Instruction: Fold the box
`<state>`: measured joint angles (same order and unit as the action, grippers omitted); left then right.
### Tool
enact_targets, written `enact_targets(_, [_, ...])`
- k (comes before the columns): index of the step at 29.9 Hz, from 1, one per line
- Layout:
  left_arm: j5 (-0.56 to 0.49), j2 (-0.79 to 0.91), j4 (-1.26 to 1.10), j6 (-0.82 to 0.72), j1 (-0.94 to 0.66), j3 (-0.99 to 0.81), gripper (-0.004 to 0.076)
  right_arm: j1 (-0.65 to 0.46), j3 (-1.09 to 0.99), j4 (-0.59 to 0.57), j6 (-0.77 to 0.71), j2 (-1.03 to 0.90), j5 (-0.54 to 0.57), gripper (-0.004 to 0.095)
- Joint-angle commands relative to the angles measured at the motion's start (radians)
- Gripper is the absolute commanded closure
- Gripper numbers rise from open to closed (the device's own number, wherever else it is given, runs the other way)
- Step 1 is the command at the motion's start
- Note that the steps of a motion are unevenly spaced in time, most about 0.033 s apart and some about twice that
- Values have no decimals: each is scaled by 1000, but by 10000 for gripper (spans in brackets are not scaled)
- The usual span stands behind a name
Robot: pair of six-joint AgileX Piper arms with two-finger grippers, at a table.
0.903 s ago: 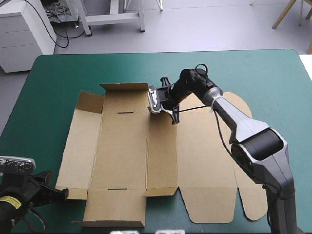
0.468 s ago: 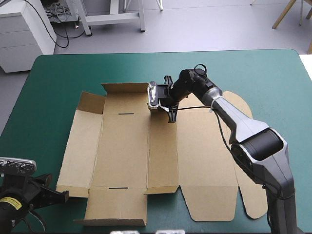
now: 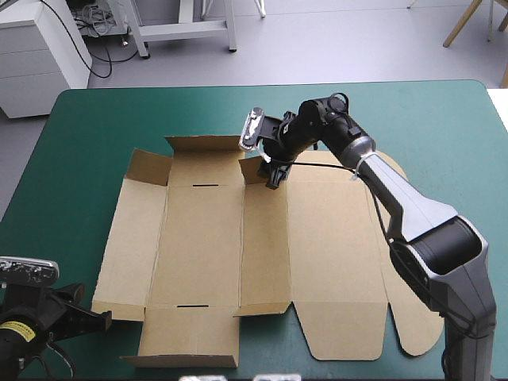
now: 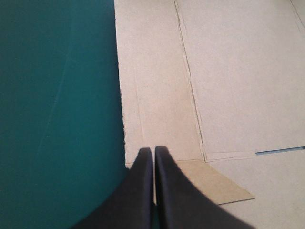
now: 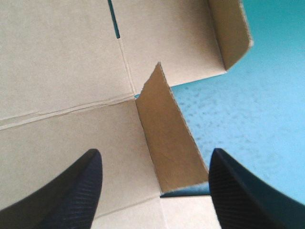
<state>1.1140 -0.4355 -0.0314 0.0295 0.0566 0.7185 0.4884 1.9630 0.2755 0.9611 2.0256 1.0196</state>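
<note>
**Brown board spread flat, one small flap standing between wide fingers**

Brown and mostly flat, the box (image 3: 206, 246) lies across the middle of the table (image 3: 95, 119), with its creased panels side by side on the teal-green cover. The right end effector (image 3: 268, 171) reaches over the box's far edge. In the right wrist view the right end effector (image 5: 155, 157) has its black fingers (image 5: 71, 191) standing wide apart and gripping nothing. Between them a small flap (image 5: 167, 133) stands up from the board (image 5: 57, 57), with teal-green cover (image 5: 267, 95) showing just beyond it. In the high view the same flap (image 3: 252, 171) sits at the far edge, beside the end effector.

The left end effector (image 3: 99, 317) is low at the near left corner of the box. In its own view the left end effector (image 4: 153, 152) has its fingers pressed together into one point and holds nothing. Its tip lies at the board's edge (image 4: 228, 71), where the box meets bare cover (image 4: 57, 95), beside a small corner flap (image 4: 214, 183).
</note>
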Motion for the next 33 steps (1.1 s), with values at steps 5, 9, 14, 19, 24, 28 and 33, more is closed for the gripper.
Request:
enact_targets(5, [-40,-15,-1,-7,1,32,734,-7,46,-103,-251,-191,63,611])
enact_targets(9, [-38,-15,-1,-7,1,32,734,-7,46,-115,-411,-252,151,873])
enact_targets(14, [-38,-15,-1,-7,1,32,734,-7,42,-227,-599,-310,183,922])
enact_targets(19, [-34,-15,-6,-7,1,32,734,-13,38,-414,-782,-352,183,922])
enact_targets(24, [-31,-17,0,-7,1,32,734,-86,-76,-410,-866,-430,183,922])
enact_targets(28, [-33,-26,26,-7,1,32,734,-181,-244,-387,-900,-518,183,922])
enact_targets(33, [-56,-28,44,-7,1,32,734,-299,-463,-387,-887,-636,172,922])
